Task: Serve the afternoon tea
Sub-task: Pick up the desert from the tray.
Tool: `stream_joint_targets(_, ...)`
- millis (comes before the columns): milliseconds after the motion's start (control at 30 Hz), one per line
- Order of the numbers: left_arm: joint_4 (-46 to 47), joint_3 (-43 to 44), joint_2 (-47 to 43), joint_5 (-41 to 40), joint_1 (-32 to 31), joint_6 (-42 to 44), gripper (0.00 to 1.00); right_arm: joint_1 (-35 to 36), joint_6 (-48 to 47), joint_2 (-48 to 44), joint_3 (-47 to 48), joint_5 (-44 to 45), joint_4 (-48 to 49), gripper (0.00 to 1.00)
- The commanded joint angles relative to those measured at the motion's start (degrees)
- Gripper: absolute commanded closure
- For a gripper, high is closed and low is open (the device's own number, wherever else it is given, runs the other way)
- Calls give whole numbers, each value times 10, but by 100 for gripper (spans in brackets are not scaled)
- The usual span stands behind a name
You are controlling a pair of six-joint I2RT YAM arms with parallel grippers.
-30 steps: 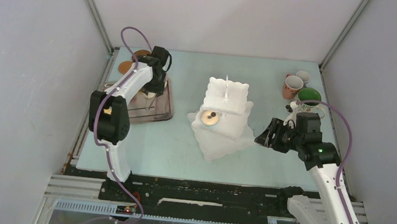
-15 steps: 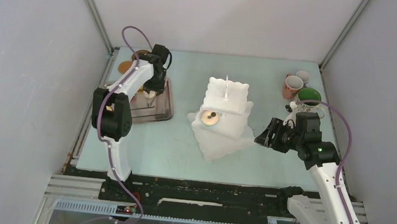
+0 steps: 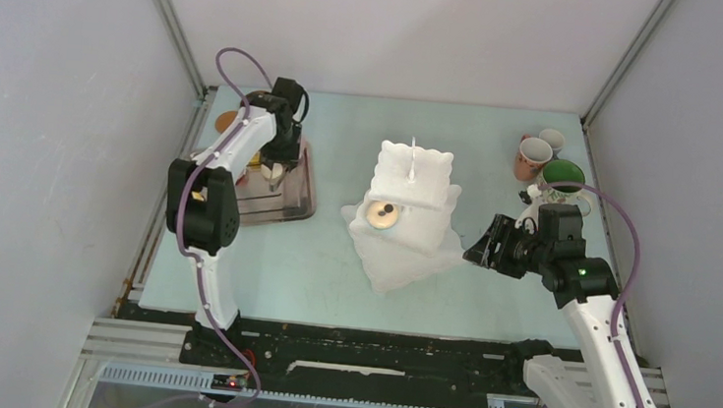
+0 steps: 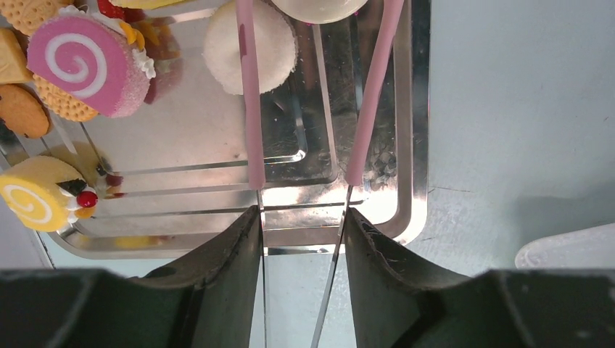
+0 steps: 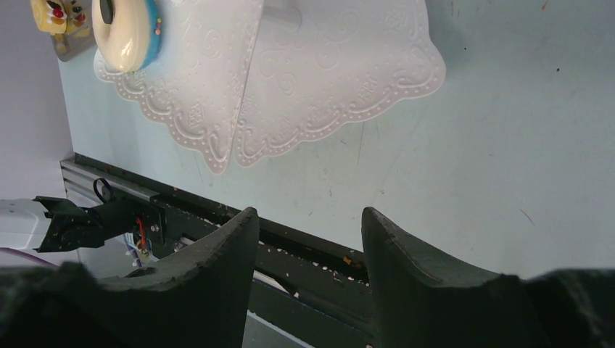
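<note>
The white three-tier stand [image 3: 407, 203] stands mid-table with one small donut [image 3: 382, 213] on a tier; both also show in the right wrist view, stand [image 5: 326, 80] and donut [image 5: 123, 32]. My left gripper [image 3: 276, 162] is over the grey metal tray [image 3: 288, 206], shut on the pink tongs [image 4: 250, 109], whose two arms spread between my fingers. Under the tongs tips lies a white round cake [image 4: 217, 51]. A yellow roll cake [image 4: 36, 203] and orange biscuits [image 4: 22, 112] lie on the tray. My right gripper [image 3: 484, 249] is open and empty, right of the stand.
An orange mug [image 3: 532, 158], a small pale mug [image 3: 552, 140] and a green-inside mug [image 3: 563, 176] stand at the back right. Brown coasters [image 3: 227, 121] lie behind the tray. A pink swirl roll [image 4: 91, 65] lies on the tray. The table's front rail [image 5: 217, 217] is near my right gripper.
My left gripper with the tongs has shifted slightly back and left over the tray. The right arm has not moved.
</note>
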Motion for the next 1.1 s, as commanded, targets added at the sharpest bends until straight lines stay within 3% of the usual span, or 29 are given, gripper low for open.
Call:
stream_joint_targets(0, 3, 21, 3, 8, 8, -12, 53, 0, -12, 2, 1, -6, 18, 43)
stream_joint_targets(1067, 1, 8, 32, 22, 26, -9, 50, -1, -12, 7, 1, -3, 16, 43)
